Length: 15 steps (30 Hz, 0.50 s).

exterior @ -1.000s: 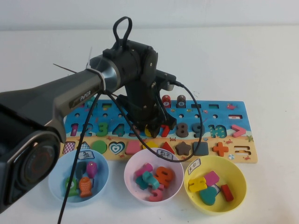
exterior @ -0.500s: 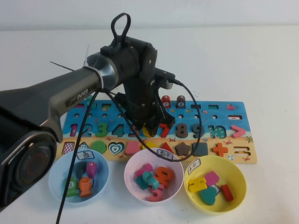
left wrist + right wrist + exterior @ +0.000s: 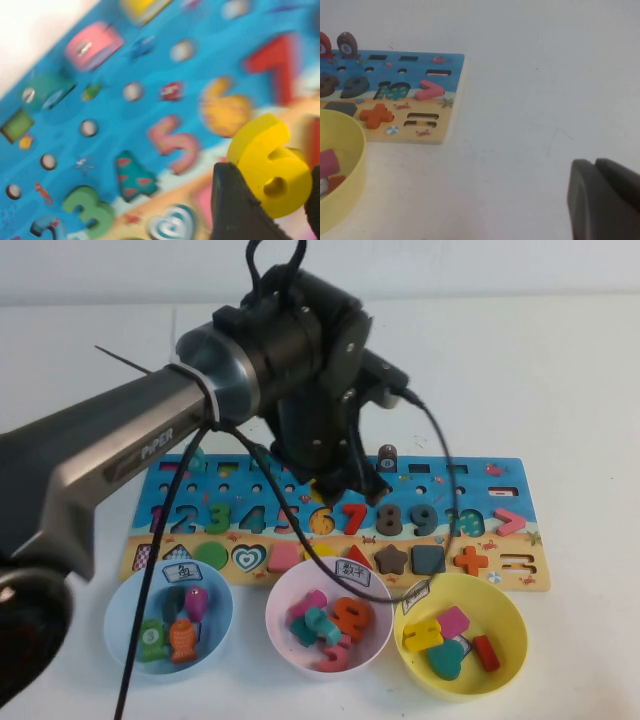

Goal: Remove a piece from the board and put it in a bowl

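My left gripper [image 3: 272, 186] is shut on the yellow numeral "6" [image 3: 270, 159] and holds it above the board [image 3: 100, 90], over the row of numbers. The bare printed "6" slot [image 3: 322, 521] shows between the 5 and the red 7. In the high view the left gripper [image 3: 350, 480] hangs over the middle of the board [image 3: 500, 490], and the arm hides the piece. The pale pink bowl [image 3: 283, 645] stands in front of the board's middle, with several pieces in it. My right gripper [image 3: 605, 200] is shut and empty, low over the bare table right of the board [image 3: 445, 75].
A light blue bowl [image 3: 118, 640] with fish pieces stands left of the pink one. A yellow bowl [image 3: 510, 640] with shape pieces stands right of it and also shows in the right wrist view [image 3: 355, 165]. A black cable [image 3: 445, 500] hangs across the board.
My left gripper has risen off the board with the yellow 6 in it and shifted a little right. The 6's slot now shows bare.
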Available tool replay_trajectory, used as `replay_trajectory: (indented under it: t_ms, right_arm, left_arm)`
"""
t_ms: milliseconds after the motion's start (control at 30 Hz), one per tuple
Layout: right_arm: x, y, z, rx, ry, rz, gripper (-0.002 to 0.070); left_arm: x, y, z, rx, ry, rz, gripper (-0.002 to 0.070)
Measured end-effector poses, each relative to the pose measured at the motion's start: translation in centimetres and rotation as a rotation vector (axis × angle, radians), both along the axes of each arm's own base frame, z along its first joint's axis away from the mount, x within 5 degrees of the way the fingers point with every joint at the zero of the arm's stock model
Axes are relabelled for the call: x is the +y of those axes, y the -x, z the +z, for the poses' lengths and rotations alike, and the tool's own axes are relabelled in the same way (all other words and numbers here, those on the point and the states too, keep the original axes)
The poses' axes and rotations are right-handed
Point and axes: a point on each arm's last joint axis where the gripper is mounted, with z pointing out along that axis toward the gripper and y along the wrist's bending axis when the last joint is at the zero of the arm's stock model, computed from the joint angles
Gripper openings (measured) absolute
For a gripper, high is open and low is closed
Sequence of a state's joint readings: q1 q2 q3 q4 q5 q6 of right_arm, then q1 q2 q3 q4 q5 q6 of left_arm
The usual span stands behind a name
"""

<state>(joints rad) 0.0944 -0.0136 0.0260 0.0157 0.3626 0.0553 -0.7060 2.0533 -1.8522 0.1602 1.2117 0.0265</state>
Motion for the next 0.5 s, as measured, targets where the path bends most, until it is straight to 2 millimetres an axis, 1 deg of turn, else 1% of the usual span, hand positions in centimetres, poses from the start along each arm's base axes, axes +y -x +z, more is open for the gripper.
replay_trajectory:
  t_ms: [33,133,200,267,300,433,500]
  right_arm:
    - [0.0,0.0,0.0,0.000,0.000,0.000,-0.0017]
    - [0.0,0.0,0.0,0.000,0.000,0.000,-0.0017]
    - [0.0,0.0,0.0,0.000,0.000,0.000,-0.0017]
    - [0.0,0.0,0.0,0.000,0.000,0.000,-0.0017]
    - [0.0,0.0,0.0,0.000,0.000,0.000,-0.0017]
    - [0.0,0.0,0.0,0.000,0.000,0.000,-0.0017]
    - [0.0,0.0,0.0,0.000,0.000,0.000,-0.0017]
  left_arm:
    - [-0.5,1.0,0.9,-0.016,0.007,-0.028,0.0253]
    - [-1.6,3.8,2.9,-0.036,0.027,-0.097,0.0253]
    - [-2.2,5.5,3.0,-0.015,0.036,-0.134,0.0253]
    - [-2.4,6.7,2.3,0.032,0.039,-0.150,0.0253]
    - [-2.5,7.2,1.7,0.066,0.035,-0.156,0.0253]
    - [-1.8,8.6,-1.6,0.184,-0.018,-0.148,0.0253]
    - [-1.5,8.8,-2.9,0.196,-0.028,-0.149,0.0253]
